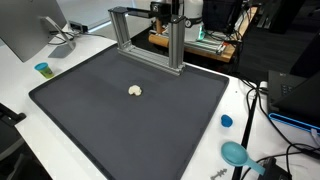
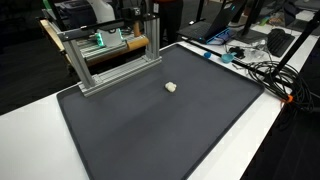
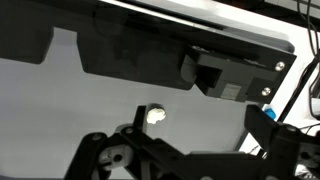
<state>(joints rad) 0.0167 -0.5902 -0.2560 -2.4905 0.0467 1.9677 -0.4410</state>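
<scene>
My gripper (image 3: 190,160) hangs open and empty over the mat (image 1: 100,115). The white lump (image 1: 136,91) lies untouched mid-mat, nearer than the frame (image 1: 150,42); I have grasped nothing yet.

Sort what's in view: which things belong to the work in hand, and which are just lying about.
In hand: gripper, open; white lump, the thing nearest it, on the mat.
Lying about: metal frame, blue cap, teal scoop, small cup, monitor, cables.

Matt grey mat (image 1: 130,130), metal frame (image 1: 176,50)
</scene>
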